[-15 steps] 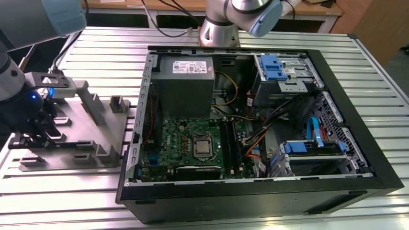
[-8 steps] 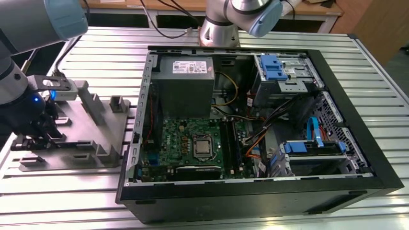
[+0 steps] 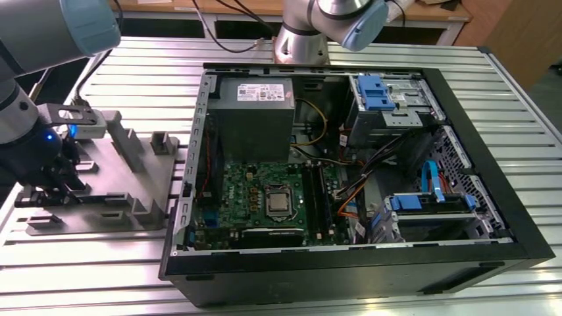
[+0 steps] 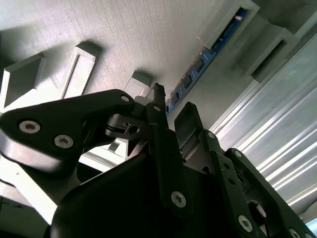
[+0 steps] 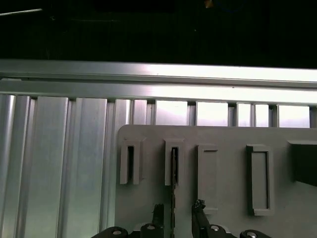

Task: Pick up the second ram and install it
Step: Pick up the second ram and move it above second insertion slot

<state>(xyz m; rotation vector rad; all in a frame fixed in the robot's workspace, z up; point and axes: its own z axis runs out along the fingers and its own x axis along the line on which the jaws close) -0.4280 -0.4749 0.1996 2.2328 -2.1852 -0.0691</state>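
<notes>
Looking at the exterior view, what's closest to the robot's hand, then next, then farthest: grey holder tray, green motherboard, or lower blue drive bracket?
1. Grey plastic holder tray, right under the hand, on the exterior view's left.
2. Green motherboard, inside the black computer case, near the middle.
3. Lower blue drive bracket, on the exterior view's right.

The second ram (image 4: 200,63) stands in the fixture (image 3: 110,181), at the exterior view's left of the case (image 3: 351,260).
</notes>
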